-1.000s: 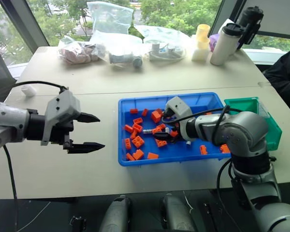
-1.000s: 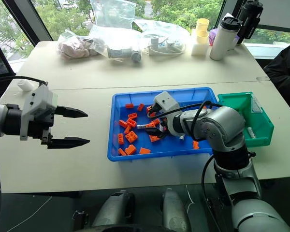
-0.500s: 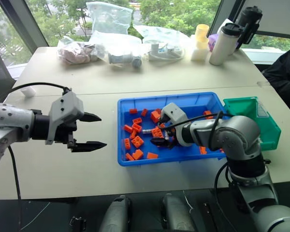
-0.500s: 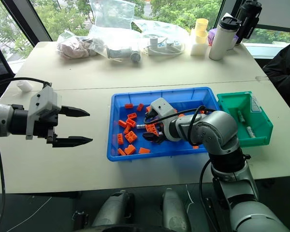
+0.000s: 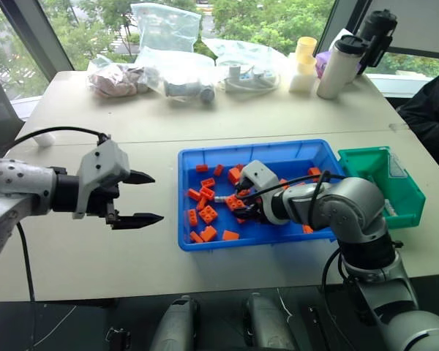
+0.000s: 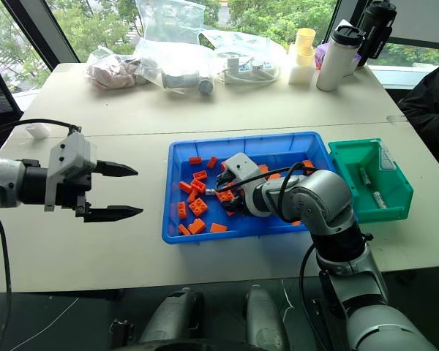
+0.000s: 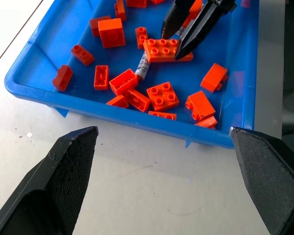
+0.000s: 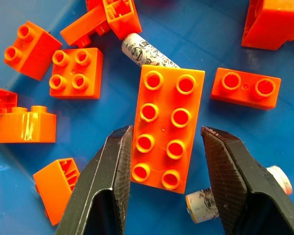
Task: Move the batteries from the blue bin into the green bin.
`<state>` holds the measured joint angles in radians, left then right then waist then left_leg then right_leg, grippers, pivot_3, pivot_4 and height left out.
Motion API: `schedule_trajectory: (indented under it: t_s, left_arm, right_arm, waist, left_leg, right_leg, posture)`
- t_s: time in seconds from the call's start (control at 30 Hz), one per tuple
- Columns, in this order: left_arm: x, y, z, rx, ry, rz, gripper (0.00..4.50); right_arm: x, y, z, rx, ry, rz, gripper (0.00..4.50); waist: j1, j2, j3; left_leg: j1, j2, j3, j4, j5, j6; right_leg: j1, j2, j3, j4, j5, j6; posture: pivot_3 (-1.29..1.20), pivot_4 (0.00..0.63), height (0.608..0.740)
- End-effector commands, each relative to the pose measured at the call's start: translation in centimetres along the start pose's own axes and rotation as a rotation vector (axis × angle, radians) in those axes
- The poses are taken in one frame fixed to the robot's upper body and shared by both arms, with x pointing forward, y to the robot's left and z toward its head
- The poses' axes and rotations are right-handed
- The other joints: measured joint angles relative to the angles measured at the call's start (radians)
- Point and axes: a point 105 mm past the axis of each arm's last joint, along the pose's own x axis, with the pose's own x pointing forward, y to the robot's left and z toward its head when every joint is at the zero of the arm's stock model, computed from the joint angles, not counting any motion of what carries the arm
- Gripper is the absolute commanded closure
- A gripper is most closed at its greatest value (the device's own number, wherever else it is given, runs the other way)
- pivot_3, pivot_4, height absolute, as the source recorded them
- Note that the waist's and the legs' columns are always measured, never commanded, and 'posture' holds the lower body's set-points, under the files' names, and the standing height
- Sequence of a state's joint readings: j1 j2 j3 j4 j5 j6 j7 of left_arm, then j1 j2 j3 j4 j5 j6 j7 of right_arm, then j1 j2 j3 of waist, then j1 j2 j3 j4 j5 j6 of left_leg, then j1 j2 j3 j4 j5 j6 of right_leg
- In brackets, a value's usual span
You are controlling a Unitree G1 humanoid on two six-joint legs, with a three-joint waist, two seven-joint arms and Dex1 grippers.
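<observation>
The right wrist view shows the right gripper [image 8: 164, 161] low in the blue bin [image 5: 301, 153], its two black fingers [image 8: 108, 171] on either side of a long orange brick [image 8: 164, 127] but not pressing it. A battery [image 8: 147, 53] pokes out from under the brick's far end, and another battery [image 8: 206, 205] lies by the fingers. The left gripper [image 5: 143, 197] hangs wide open over the table [image 5: 95, 256], beside the blue bin. The green bin [image 6: 369, 179] holds two more batteries [image 6: 373, 186]
</observation>
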<state>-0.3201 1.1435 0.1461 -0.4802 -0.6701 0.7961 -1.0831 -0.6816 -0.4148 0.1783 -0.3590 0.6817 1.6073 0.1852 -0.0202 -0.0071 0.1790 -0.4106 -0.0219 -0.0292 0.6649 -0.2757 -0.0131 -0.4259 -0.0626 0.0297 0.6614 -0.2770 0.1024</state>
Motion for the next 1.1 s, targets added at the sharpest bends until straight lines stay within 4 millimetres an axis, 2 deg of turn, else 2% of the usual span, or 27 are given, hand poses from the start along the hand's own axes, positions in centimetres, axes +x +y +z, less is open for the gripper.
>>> schedule_trajectory:
  t_s: [0.03,0.23,0.37,0.43,0.57,0.67,0.73,0.77,0.83,0.9,1.0,1.03,1.1]
  left_arm:
    - [-0.1,0.2,0.6,0.039,-0.012,0.008,0.00]
    - [0.1,0.3,0.6,0.041,-0.014,0.005,0.00]
    - [0.1,0.4,0.7,0.042,-0.017,0.006,0.00]
    - [0.1,0.4,0.7,0.040,-0.018,0.007,0.00]
    - [0.0,0.4,0.7,0.039,-0.016,0.010,0.00]
    - [-0.1,0.4,0.7,0.038,-0.013,0.012,0.00]
    - [-0.2,0.5,0.9,0.038,-0.016,0.013,0.00]
    - [-0.2,0.5,1.0,0.039,-0.023,0.009,0.00]
    - [0.2,0.5,1.3,0.044,-0.039,-0.003,0.00]
    - [0.6,0.5,1.5,0.047,-0.052,-0.016,0.00]
    - [1.0,0.6,1.6,0.049,-0.060,-0.025,0.00]
    - [1.2,0.7,1.6,0.048,-0.065,-0.028,0.00]
    - [1.5,0.7,1.6,0.052,-0.066,-0.030,0.00]
  right_arm:
    - [-0.7,0.2,0.8,-0.012,-0.042,0.008,2.23]
    - [-0.2,0.6,0.3,0.004,-0.029,0.028,2.23]
    - [0.1,0.6,0.3,0.008,-0.022,0.022,3.48]
    - [0.0,0.6,0.5,0.003,-0.026,0.021,3.49]
    - [-1.2,0.4,1.5,-0.036,-0.066,0.019,3.49]
    - [-4.3,-0.2,4.1,-0.074,-0.168,0.031,3.49]
    - [-6.2,-1.8,5.3,-0.059,-0.222,-0.020,3.49]
    - [-7.4,-3.6,5.5,-0.042,-0.228,-0.101,3.49]
    - [-8.8,-6.2,4.9,-0.009,-0.213,-0.216,3.49]
    - [-8.9,-7.8,3.8,0.005,-0.181,-0.270,3.49]
    - [-8.6,-9.0,2.9,-0.009,-0.158,-0.293,3.49]
    - [-8.4,-9.2,2.6,-0.018,-0.152,-0.288,2.46]
    - [-8.0,-9.5,2.1,-0.043,-0.136,-0.283,1.61]
  waist:
    - [0.000,0.000,0.000]
    - [0.000,0.000,0.000]
    - [0.000,0.000,0.000]
    - [0.000,0.000,0.000]
    - [0.000,0.000,0.000]
    - [0.001,0.001,0.000]
    - [0.001,0.001,0.000]
    - [0.002,0.000,0.000]
    - [0.008,0.000,0.000]
    - [0.009,-0.001,-0.001]
    - [0.001,-0.001,-0.001]
    - [-0.002,-0.001,-0.001]
    - [-0.007,-0.001,0.000]
  left_leg:
    - [0.000,0.000,0.000,0.000,0.000,0.000]
    - [0.000,0.000,0.000,0.000,0.000,0.000]
    - [0.000,0.000,0.000,0.000,0.000,0.000]
    - [0.000,0.000,0.000,0.000,0.000,0.000]
    - [0.000,0.000,0.000,0.000,0.000,0.000]
    - [0.000,0.000,0.000,0.000,0.000,0.000]
    - [0.000,0.000,0.000,0.000,0.000,0.000]
    - [0.000,0.000,0.000,0.000,0.000,0.000]
    - [0.000,0.000,-0.001,0.000,0.000,0.000]
    - [0.000,0.000,0.000,0.000,0.000,0.000]
    - [0.000,0.000,0.000,0.000,0.000,0.000]
    - [0.000,0.000,0.000,0.000,0.000,0.000]
    - [0.000,0.001,0.001,0.000,0.000,0.000]
  right_leg:
    - [0.000,0.000,0.000,0.000,0.000,0.000]
    - [0.000,0.000,0.000,0.000,0.000,0.000]
    - [0.000,0.000,0.000,0.000,0.000,0.000]
    - [0.000,0.000,0.000,0.000,0.000,0.000]
    - [0.000,0.000,0.000,0.000,0.000,0.000]
    - [0.000,0.000,0.000,0.000,0.000,0.000]
    - [0.000,0.000,0.000,0.000,0.000,0.000]
    - [0.000,0.000,0.000,0.000,0.000,0.000]
    - [0.001,0.000,-0.001,0.000,0.000,0.000]
    - [0.002,0.000,-0.001,-0.001,0.000,0.000]
    - [0.002,0.000,-0.001,-0.001,0.000,0.000]
    - [0.001,0.000,0.000,0.000,0.000,0.000]
    - [0.000,0.001,0.000,0.001,0.000,0.000]
  posture:
    - [0.00,0.150,0.740]
    - [0.00,0.150,0.740]
    - [0.00,0.150,0.740]
    - [0.00,0.150,0.740]
    - [0.00,0.150,0.740]
    - [0.00,0.150,0.740]
    - [0.00,0.150,0.740]
    - [0.00,0.150,0.740]
    - [0.00,0.150,0.740]
    - [0.00,0.150,0.740]
    - [0.00,0.150,0.740]
    - [0.00,0.150,0.740]
    - [0.00,0.150,0.740]
